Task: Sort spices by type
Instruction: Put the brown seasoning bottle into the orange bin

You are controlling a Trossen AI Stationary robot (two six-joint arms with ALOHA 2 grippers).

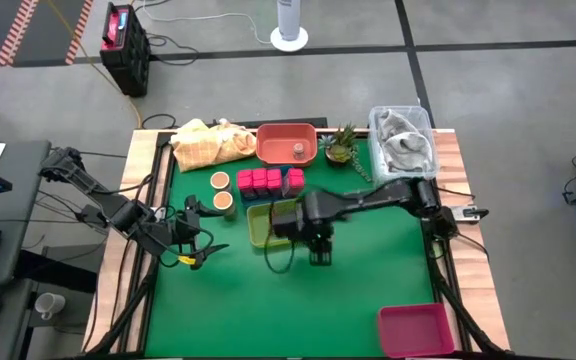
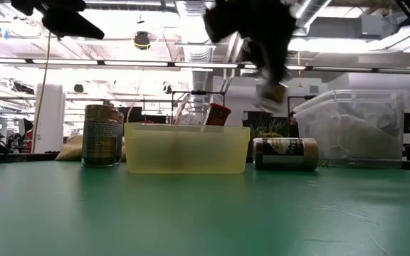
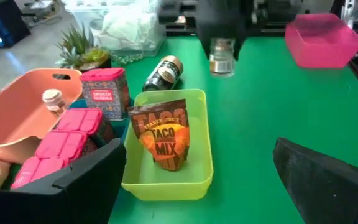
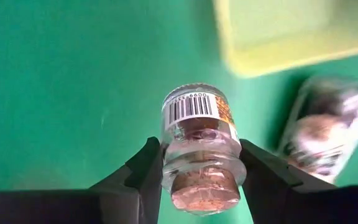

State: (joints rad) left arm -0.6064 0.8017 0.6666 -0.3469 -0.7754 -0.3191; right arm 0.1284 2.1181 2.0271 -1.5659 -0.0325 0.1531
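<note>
While clamped in right tool (image 4: 197, 171), corked glass jar (image 4: 199, 146) shows barcode.

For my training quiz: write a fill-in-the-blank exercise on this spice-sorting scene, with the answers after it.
1. The right gripper is shut on a small glass jar with a ____ stopper.
2. The taco mix packet stands in the ____ bin.
3. The dark spice jar beside that bin is lying on its ____.

Answers: cork; yellow; side

A clear glass jar (image 4: 199, 146) with a cork stopper and a paper barcode label is gripped by matt black fingers (image 4: 140, 171). The bench (image 1: 368, 280) is covered in matt green material and edged in wood. The yellow tray (image 3: 169, 149) is made of smooth, translucent plastic.
</note>
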